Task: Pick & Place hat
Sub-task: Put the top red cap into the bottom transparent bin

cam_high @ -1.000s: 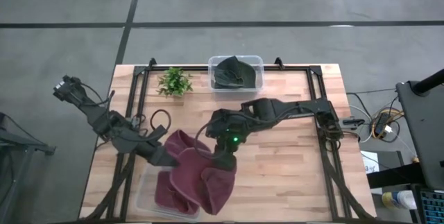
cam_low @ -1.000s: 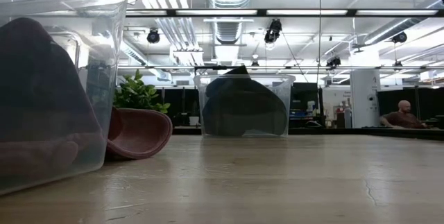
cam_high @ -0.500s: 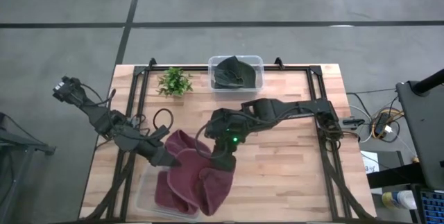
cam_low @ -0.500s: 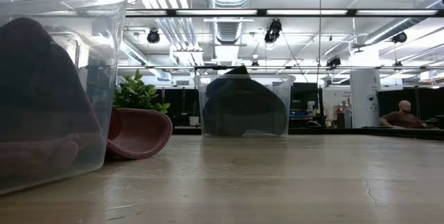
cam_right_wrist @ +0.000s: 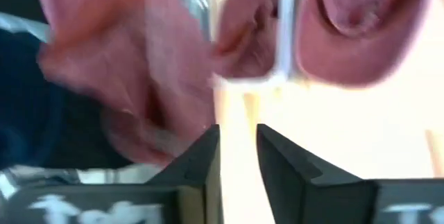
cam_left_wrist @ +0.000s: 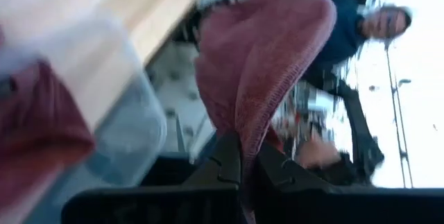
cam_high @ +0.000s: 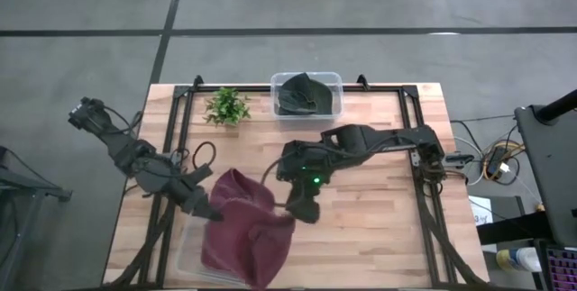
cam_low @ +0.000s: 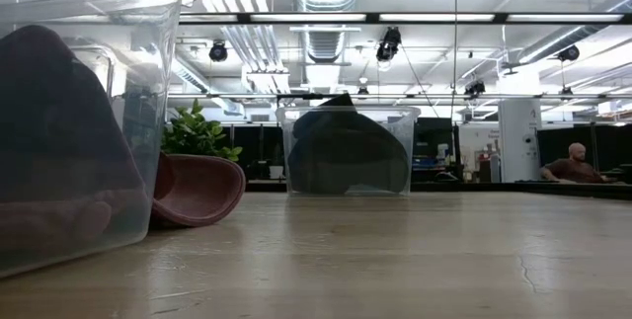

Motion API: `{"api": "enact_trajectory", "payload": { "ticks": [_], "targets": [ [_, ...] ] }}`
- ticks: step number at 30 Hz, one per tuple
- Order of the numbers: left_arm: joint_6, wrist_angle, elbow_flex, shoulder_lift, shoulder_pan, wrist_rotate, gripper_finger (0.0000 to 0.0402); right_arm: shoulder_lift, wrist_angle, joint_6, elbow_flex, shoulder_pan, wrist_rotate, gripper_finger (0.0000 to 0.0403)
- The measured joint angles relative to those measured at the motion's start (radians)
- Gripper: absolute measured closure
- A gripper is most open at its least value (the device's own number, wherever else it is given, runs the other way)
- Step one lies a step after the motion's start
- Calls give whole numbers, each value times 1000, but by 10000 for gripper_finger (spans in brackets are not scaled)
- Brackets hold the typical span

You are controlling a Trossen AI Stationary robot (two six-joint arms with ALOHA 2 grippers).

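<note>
A maroon knit hat [cam_high: 245,228] hangs in the air over a clear bin [cam_high: 187,253] at the table's near left. The low view shows maroon cloth inside that bin [cam_low: 54,141] and more of it on the table behind it [cam_low: 202,186]. My left gripper [cam_high: 213,213] is shut on the hat's left edge. My right gripper [cam_high: 306,212] stands open just right of the hat, and nothing lies between its fingers [cam_right_wrist: 277,165]. My left gripper pinches a ridge of the hat's knit cloth [cam_left_wrist: 255,123] between its two fingers, at the hat's left edge [cam_high: 222,206]. It comes slanting down from the table's left. The cloth rises away from the fingertips as a fold, and the rest of the hat hangs over the bin.
A second clear bin [cam_high: 306,95] holding a dark green hat stands at the far middle, with a small green plant [cam_high: 225,106] to its left. Black frame rails run along both sides of the wooden table. A person sits far off in the room [cam_low: 573,166].
My left gripper has shut on the hat's left edge and gone a little toward the near edge. My right gripper has opened, let go of the hat and drawn back slightly toward the table's right. The hat's right part has dropped and gathered over the bin.
</note>
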Motion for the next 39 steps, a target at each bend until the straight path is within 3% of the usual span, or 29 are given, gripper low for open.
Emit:
{"api": "enact_trajectory", "payload": {
  "ticks": [6, 12, 20, 29, 39],
  "targets": [
    [-95, -48, 0, -29, -56, 9, 397, -29, -147, -79, 0, -9, 122, 262],
    [-200, -170, -1, -43, -97, -2, 397, -50, -232, -157, -1, -15, 236, 234],
    [-313, -273, -1, -63, -99, -73, 398, -53, -291, -304, -1, -18, 241, 223],
    [-381, -413, -2, -58, -102, 4, 398, -53, -317, -452, -1, -56, 242, 226],
    [-465, -393, -4, -27, -102, 16, 381, -53, -320, -509, -1, -125, 242, 227]
  ]
}}
